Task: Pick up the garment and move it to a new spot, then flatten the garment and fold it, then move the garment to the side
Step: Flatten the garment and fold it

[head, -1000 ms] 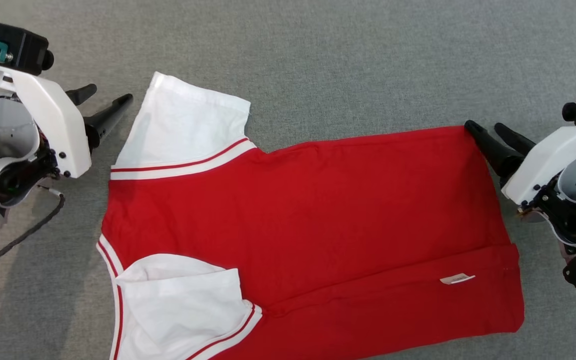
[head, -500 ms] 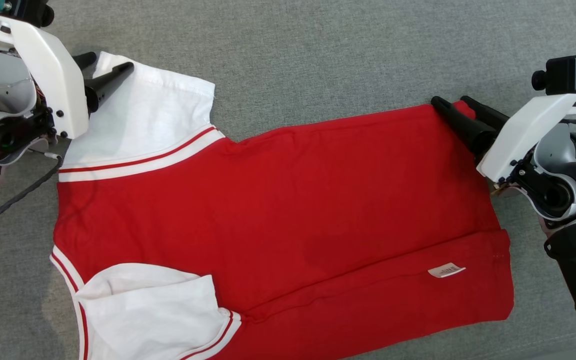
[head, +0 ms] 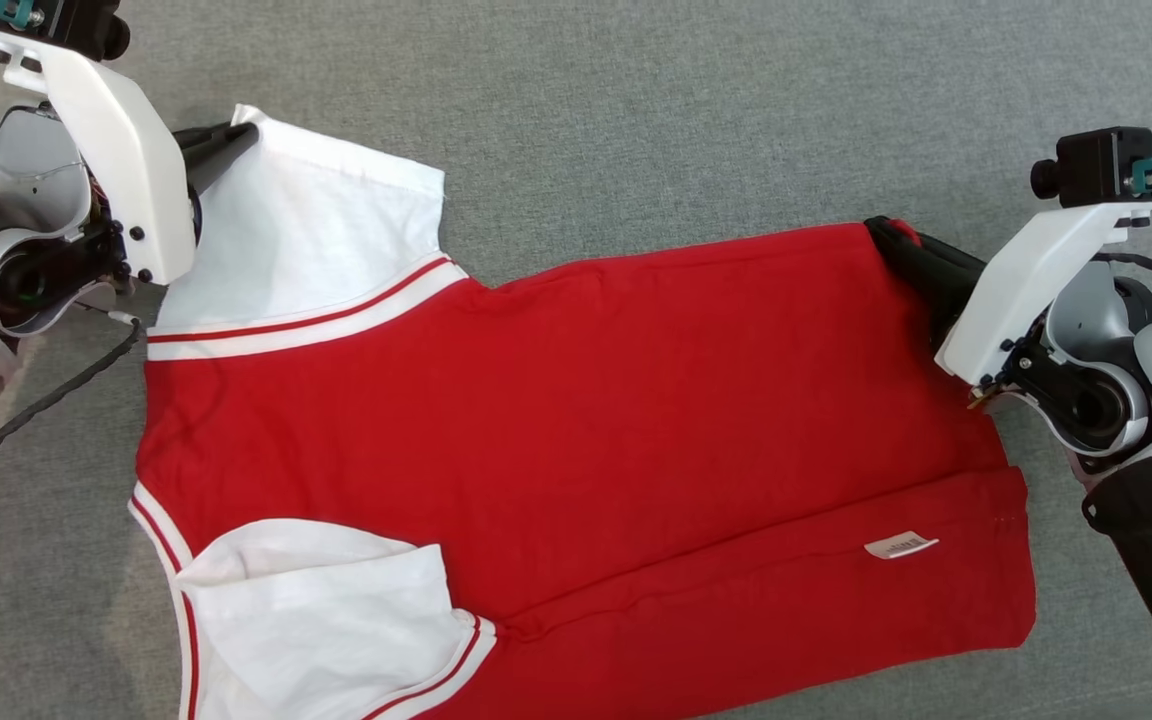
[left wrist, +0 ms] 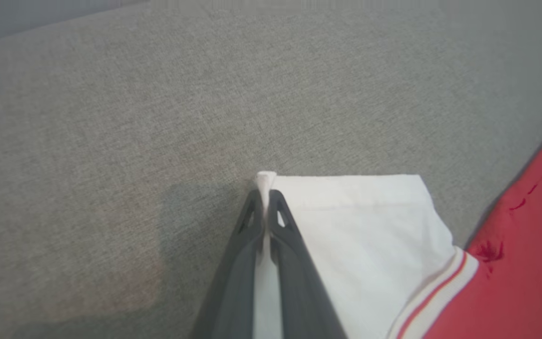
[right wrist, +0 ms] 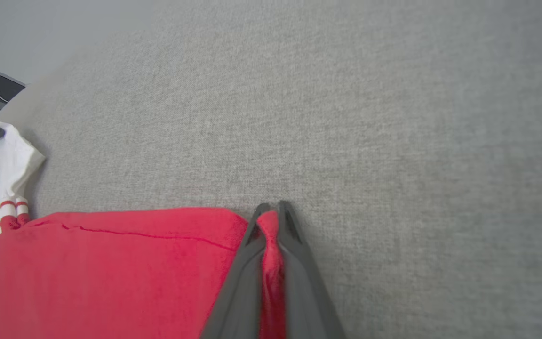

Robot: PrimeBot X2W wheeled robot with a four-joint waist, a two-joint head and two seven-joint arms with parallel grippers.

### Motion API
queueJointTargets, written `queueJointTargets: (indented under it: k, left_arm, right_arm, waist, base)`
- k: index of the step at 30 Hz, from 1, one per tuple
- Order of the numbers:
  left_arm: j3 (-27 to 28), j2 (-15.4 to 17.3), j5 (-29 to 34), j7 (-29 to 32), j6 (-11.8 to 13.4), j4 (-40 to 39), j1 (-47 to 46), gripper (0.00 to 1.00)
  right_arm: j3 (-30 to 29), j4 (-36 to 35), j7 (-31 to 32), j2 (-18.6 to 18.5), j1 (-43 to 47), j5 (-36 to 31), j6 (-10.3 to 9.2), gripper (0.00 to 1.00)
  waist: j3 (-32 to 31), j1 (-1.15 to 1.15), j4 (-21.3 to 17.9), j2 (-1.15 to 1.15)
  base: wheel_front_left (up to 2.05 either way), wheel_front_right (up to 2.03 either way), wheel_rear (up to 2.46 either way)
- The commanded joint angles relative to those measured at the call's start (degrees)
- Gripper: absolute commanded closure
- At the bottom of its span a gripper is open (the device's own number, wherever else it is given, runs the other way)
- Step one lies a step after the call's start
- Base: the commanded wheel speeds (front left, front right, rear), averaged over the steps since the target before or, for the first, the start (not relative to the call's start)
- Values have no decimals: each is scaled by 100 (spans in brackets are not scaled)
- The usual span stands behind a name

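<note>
Grey fabric surface (head: pixel 656 110): one red-and-white garment (head: pixel 576 420), spread flat at centre frame, lower edge apparently folded over. My left pincer (head: pixel 239 133), upper left, is clamped on the white sleeve (head: pixel 326 220). My right pincer (head: pixel 886 228), upper right, is clamped on the red hem corner (right wrist: pixel 271 223). Outstanding: further folds, move aside.

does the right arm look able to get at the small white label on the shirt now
Probably not yet: the right gripper is shut on a corner of the garment. The label lies uncovered nearby, so after letting go it looks reachable.
</note>
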Motion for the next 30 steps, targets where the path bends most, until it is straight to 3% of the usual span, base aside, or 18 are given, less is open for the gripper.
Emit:
queueJointTargets:
  k: [1,9,19,26,30]
  left_arm:
    - [-13,22,-78,-124,-9,-36,-83,100]
    - [-136,90,-299,-331,-9,-177,91,100]
    - [-415,404,-780,-313,-9,-929,631,100]
    - [-535,709,-1195,-107,-9,-1581,1109,100]
    - [-629,959,-1535,359,-9,-1972,1413,100]
  right_arm:
    - [64,19,-85,-68,91,54,4,100]
    - [172,183,-513,-168,102,31,4,100]
    - [486,217,-799,-503,569,389,4,100]
    - [698,127,-617,-818,971,738,4,100]
    - [787,13,-263,-1118,1239,1021,4,100]
  waist:
    - [-63,0,44,0]
    - [-394,0,157,0]
    - [-1352,0,533,0]
    - [-1958,0,752,0]
    - [-2221,0,863,0]
  base:
    - [0,0,0]
    - [0,0,0]
    - [0,0,0]
    - [0,0,0]
    - [0,0,0]
